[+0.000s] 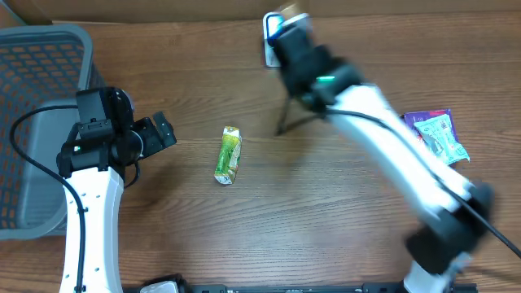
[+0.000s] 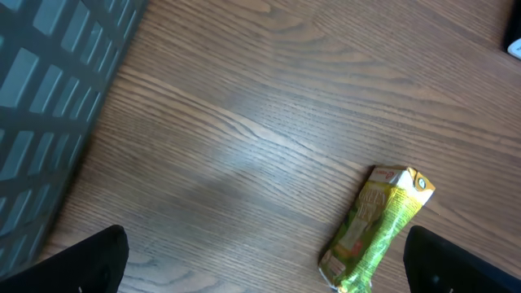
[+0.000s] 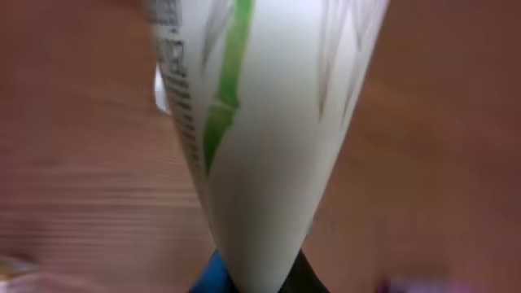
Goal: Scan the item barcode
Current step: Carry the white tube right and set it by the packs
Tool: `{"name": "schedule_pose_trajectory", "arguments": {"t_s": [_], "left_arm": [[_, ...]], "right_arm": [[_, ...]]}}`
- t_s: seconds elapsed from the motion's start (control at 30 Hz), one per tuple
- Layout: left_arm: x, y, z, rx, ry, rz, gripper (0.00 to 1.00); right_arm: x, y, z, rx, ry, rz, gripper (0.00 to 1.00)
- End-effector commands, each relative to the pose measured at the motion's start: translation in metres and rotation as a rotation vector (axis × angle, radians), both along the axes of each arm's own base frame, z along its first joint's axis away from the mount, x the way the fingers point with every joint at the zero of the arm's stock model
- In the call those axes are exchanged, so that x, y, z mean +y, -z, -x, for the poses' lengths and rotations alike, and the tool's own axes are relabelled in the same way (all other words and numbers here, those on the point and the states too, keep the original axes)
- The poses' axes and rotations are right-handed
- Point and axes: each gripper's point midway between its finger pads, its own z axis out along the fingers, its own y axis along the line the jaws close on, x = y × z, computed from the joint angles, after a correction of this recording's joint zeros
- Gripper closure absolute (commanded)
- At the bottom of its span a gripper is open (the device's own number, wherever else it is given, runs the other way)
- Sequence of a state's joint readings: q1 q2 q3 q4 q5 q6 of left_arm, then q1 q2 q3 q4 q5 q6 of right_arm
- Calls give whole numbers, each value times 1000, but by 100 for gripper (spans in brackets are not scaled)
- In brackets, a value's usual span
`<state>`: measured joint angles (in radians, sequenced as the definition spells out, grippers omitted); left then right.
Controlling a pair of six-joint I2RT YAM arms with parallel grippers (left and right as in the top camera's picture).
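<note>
Reaching far across, right pincer (image 1: 281,29) clamps white packet (image 3: 260,122); left pincer (image 1: 164,132) gapes apart.

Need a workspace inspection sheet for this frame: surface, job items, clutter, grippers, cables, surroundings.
Surface: brown wooden table, no spills visible.
Job's things: white packet with green stripe, held up; green-yellow packet lying flat mid-table.
Clutter: purple and teal packets at right; grey plastic mesh basket at left.
Grippers: left gripper open, empty, apart from the green-yellow packet; right gripper shut on the white packet.
Cables: black cable loops off the left arm, over the basket.
Surroundings: tan board along the far edge.
</note>
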<state>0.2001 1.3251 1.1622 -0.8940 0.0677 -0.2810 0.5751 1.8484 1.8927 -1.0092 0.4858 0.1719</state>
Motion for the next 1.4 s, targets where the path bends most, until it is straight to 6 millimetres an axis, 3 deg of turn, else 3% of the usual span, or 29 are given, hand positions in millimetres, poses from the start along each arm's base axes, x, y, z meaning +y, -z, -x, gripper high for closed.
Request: {"name": "schedule_pose_trajectory", "arguments": {"t_s": [0.0, 0.13, 0.2, 0.3, 0.47, 0.67, 0.93, 1.03, 1.27, 1.3, 1.33, 1.37], "left_arm": [[0, -2, 1, -9, 17, -9, 0], [0, -2, 1, -9, 17, -9, 1], [-1, -2, 1, -9, 18, -9, 0], [0, -2, 1, -9, 17, -9, 0], [0, -2, 1, -9, 17, -9, 0], [-1, -2, 1, -9, 18, -9, 0], [0, -2, 1, -9, 17, -9, 0], [0, -2, 1, -9, 17, -9, 1], [0, -2, 1, -9, 17, -9, 0], [0, -2, 1, -9, 18, -9, 1], [0, -2, 1, -9, 17, -9, 0], [0, -2, 1, -9, 17, -9, 1]], "right_arm": [[-67, -34, 15, -11, 473, -441, 96], [-139, -7, 31, 77, 804, -493, 96], [-175, 15, 36, 117, 962, -528, 96], [-199, 43, 28, 156, 1037, -593, 96], [-236, 107, 12, 166, 1169, -749, 96], [-259, 156, 6, 108, 1218, -839, 96], [-267, 196, 4, 4, 1200, -853, 96], [-275, 202, 9, -27, 1223, -819, 96], [-272, 195, 9, 1, 1128, -771, 34], [-269, 189, 8, 5, 1091, -773, 23], [-264, 179, 6, 4, 1039, -780, 0], [-260, 170, 5, -1, 998, -785, 0]]}}
